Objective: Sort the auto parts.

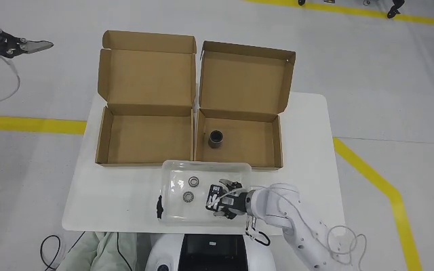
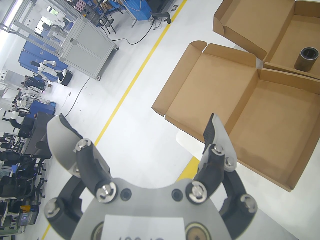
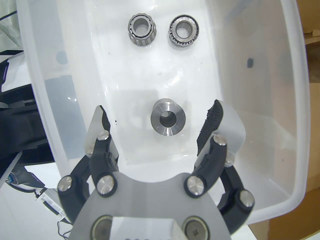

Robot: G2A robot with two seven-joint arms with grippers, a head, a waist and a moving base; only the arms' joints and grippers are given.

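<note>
A clear plastic bin [image 1: 173, 169] [image 3: 287, 58] at the table's front holds two roller bearings [image 3: 141, 31] [image 3: 182, 31] [image 1: 193, 181] [image 1: 188, 197] and a steel bushing [image 3: 168, 120]. My right gripper [image 3: 160, 118] [image 1: 222, 196] hangs open inside the bin, a finger on each side of the bushing, not touching it. A dark cylindrical sleeve [image 1: 216, 138] [image 2: 306, 59] stands in the right cardboard box [image 1: 271, 152]. The left cardboard box [image 1: 146, 139] [image 2: 265, 131] holds nothing. My left gripper [image 2: 135, 128] [image 1: 30, 46] is open, out over the floor beyond the table's left side.
Both boxes have lids folded back toward the table's far edge. The white table [image 1: 308, 162] has bare room to the right of the bin and boxes. A yellow floor line [image 1: 41, 124] runs past the table.
</note>
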